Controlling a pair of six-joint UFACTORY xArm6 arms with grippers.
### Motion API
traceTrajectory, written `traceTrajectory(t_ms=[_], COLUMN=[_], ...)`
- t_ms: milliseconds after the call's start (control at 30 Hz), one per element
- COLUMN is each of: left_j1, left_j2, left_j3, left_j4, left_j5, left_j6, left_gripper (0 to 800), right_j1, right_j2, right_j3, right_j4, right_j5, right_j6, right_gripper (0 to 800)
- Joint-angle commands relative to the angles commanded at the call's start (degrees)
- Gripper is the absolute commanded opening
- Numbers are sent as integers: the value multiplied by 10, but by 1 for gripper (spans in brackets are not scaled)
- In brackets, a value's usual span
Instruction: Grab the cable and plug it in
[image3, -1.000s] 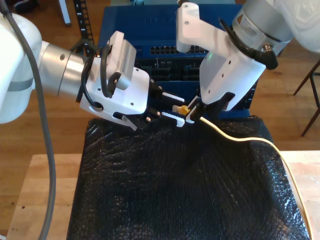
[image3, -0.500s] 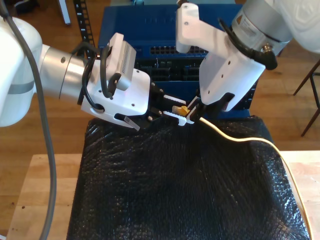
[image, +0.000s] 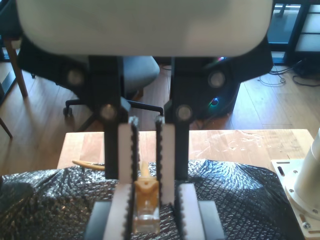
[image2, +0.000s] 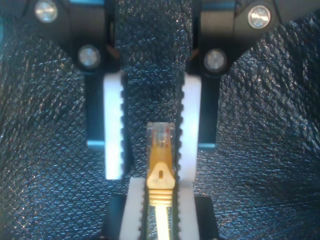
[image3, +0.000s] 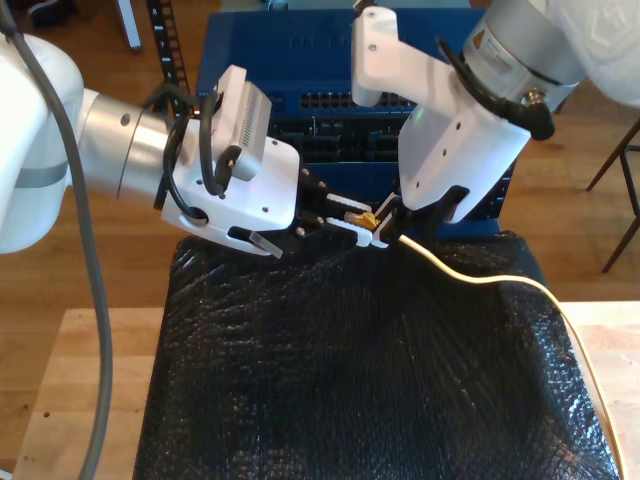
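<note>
Over the last second we have partly closed my second gripper (image3: 352, 216), at the exterior view's left, and its parted jaws now flank the clear plug (image2: 161, 145) without gripping it. We judge a handover is near. My first gripper (image3: 383, 228), angled down from the exterior view's right, is clamped on the boot, and the cable (image3: 470, 275) trails over the black mat (image3: 350, 380)

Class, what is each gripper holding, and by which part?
My first gripper pinches the cable by the yellowish boot just behind its clear plug. My second gripper holds nothing; its open jaws flank the plug's tip.
</note>
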Motion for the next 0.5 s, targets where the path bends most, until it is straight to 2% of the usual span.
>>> traceTrajectory(t_ms=[67,133,233,400,500], left_j1=[0,0,0,0,0], left_j2=[-1,-1,-6,-7,-7], left_j3=[3,5,7,10,9], left_j4=[0,0,0,0,0], left_j5=[0,-5,-18,-18,-18], left_j6=[0,0,0,0,0], left_gripper=[160,91,40,16,5], right_j1=[0,0,0,0,-1], right_j2=[0,0,0,0,0], right_j3=[0,1,1,1,1], right_j4=[0,0,0,0,0], right_j5=[0,0,0,0,0], right_j6=[0,0,0,0,1], right_gripper=[4,4,4,6,36])
